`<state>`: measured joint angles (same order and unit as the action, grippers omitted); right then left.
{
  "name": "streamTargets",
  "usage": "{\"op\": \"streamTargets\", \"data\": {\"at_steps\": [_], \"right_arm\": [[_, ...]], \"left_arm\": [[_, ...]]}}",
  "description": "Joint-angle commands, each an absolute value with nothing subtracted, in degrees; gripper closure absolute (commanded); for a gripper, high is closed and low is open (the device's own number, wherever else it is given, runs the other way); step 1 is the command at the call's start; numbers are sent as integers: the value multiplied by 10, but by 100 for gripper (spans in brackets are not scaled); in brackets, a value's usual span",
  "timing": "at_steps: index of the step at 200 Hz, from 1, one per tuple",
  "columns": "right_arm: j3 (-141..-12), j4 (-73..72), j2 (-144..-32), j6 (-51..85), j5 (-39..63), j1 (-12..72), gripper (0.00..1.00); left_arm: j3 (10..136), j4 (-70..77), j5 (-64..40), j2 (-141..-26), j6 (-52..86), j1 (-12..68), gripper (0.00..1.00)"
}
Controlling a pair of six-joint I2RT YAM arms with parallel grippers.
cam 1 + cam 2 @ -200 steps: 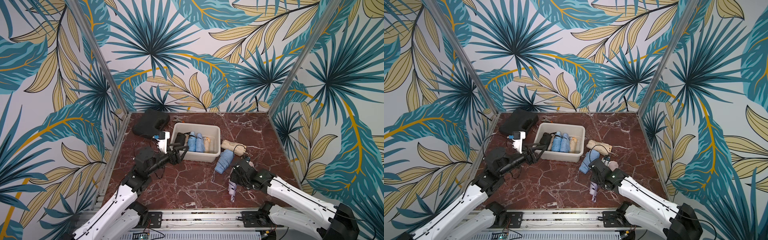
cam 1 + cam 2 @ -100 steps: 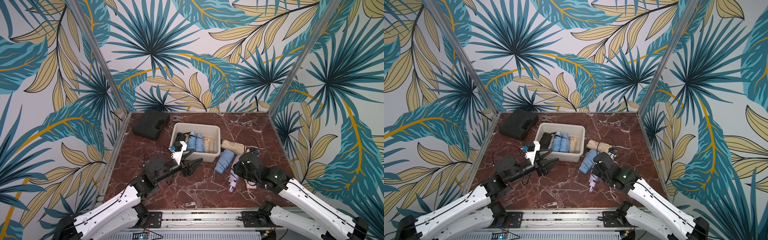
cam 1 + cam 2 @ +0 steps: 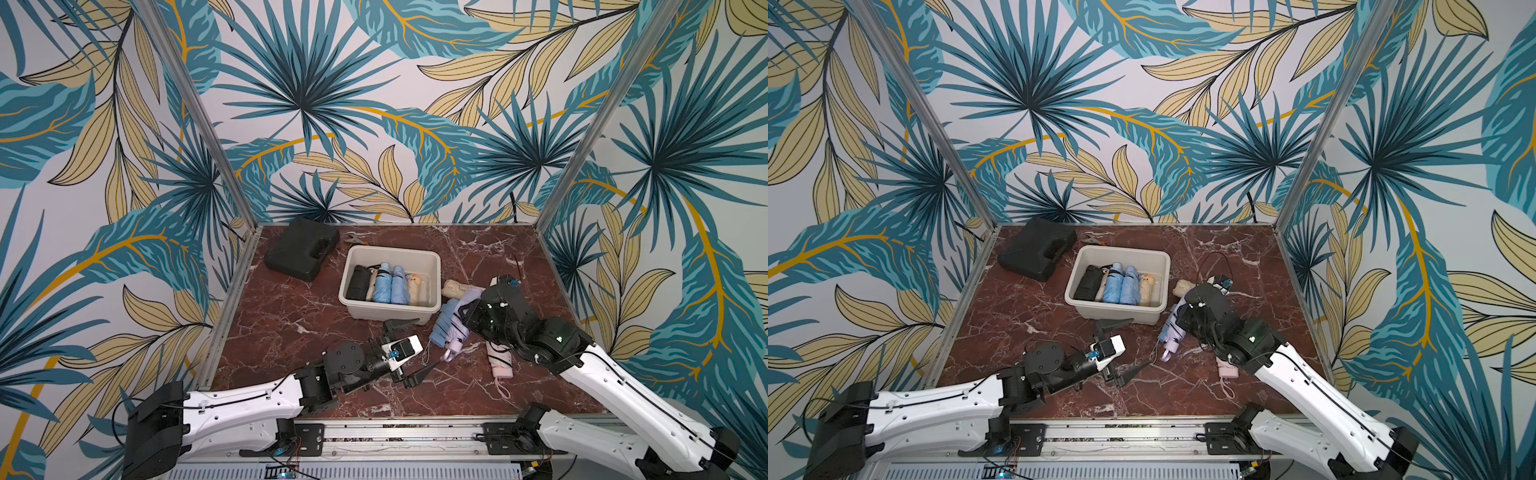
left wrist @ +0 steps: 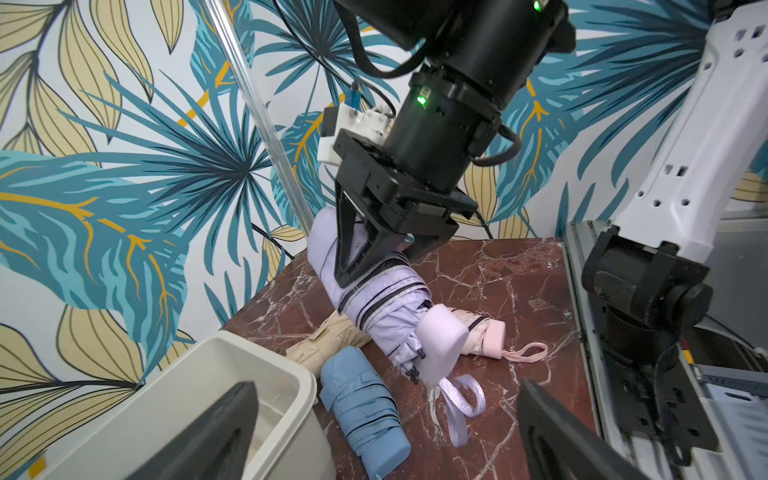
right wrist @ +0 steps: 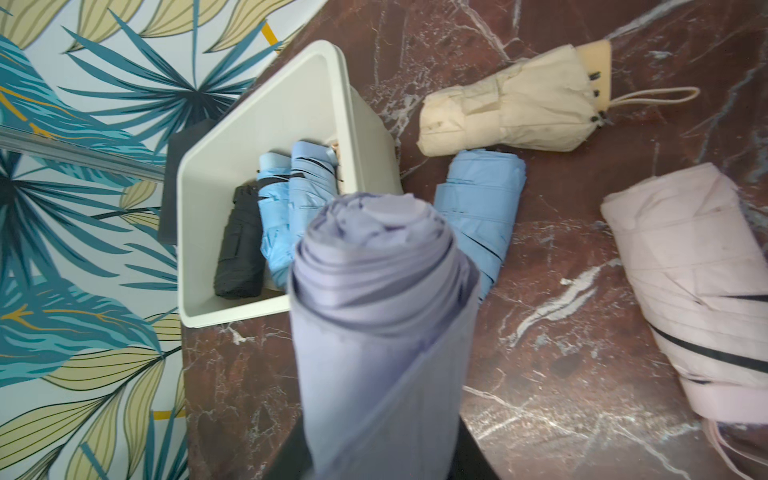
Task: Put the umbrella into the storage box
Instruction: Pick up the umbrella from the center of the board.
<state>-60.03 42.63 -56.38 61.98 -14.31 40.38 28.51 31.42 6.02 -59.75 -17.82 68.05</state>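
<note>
Left wrist view: right gripper (image 4: 380, 266) clamps the lilac umbrella (image 4: 386, 299) mid-frame, long axis tilted, handle end toward lower right. Storage box (image 4: 232, 374) sits near, lower left. Left gripper (image 3: 428, 341), in a top view, gapes empty.

**Marble top: one tub, one case, three loose umbrellas**

The table (image 3: 291, 316) is red-brown marble with white veins. A black moulded case (image 3: 301, 249) sits in its far left corner. The off-white storage box (image 3: 390, 309) stands near the middle, with a small plier-like tool (image 3: 354, 238) just behind it. By the box's right end lies a beige umbrella (image 5: 507, 104), and a blue umbrella (image 4: 361, 407) lies just beside that one. A pink umbrella (image 5: 685, 270) lies nearer the front edge. A lilac umbrella (image 4: 382, 291) slants over the marble; whether it touches is unclear.
</note>
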Motion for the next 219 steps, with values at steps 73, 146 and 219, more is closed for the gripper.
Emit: {"op": "streamTargets", "data": {"at_steps": [73,146,219], "right_arm": [[-598,262,-585,737,-123,404,83],[-610,242,-607,745,-103,404,83],[-602,235,-604,749,-99,404,84]], "left_arm": [[300,525,301,-722,-393,719,1],[335,767,414,-872,-565,718,34],[345,748,404,-881,-551,706,53]]}}
